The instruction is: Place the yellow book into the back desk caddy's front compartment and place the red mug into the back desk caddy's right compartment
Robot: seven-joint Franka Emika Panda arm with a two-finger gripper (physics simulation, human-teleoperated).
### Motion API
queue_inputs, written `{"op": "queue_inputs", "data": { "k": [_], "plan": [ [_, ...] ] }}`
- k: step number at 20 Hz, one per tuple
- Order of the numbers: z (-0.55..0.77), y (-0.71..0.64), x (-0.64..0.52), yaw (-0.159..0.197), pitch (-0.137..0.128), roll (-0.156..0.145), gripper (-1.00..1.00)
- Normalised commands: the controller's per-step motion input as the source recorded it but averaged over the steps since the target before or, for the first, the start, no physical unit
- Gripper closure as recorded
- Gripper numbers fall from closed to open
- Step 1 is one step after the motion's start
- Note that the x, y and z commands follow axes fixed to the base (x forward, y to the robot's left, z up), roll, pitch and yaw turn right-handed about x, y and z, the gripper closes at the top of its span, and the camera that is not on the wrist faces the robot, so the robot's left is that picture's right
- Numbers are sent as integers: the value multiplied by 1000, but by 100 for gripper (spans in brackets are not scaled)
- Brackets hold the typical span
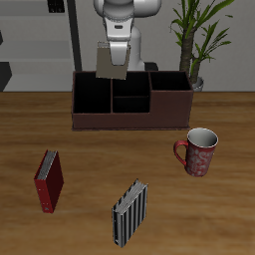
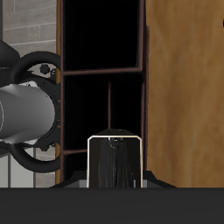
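— Book first: where is the yellow book (image 1: 110, 62)?
— Up in the air, clamped in the gripper (image 1: 113, 66), hanging tilted over the back rim of the back desk caddy (image 1: 129, 118). From the exterior it is a thin tan-grey slab with a plain cover. In the wrist view only a dark face with a pale outline (image 2: 115, 163) shows between the fingers, which are closed on it.
— And the caddy under it?
— Long, low, maroon-brown, black inside, divided by partitions; the wrist view looks straight down into its sections (image 2: 103, 35).
— The red mug (image 1: 200, 151)?
— Upright on the table nearer the front, apart from the caddy, white inside, pale mottling on red, handle toward the middle of the table.
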Motion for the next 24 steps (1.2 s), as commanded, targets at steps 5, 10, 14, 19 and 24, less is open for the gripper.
{"op": "queue_inputs", "data": {
  "k": [5, 10, 14, 19, 24],
  "plan": [
    [9, 81, 11, 38, -41, 22, 100],
    [-18, 121, -16, 29, -11, 35, 100],
    [-21, 108, -25, 28, -16, 22, 100],
    [-123, 141, -70, 26, 20, 32, 100],
    [-65, 186, -69, 36, 0, 39, 100]
  ]
}}
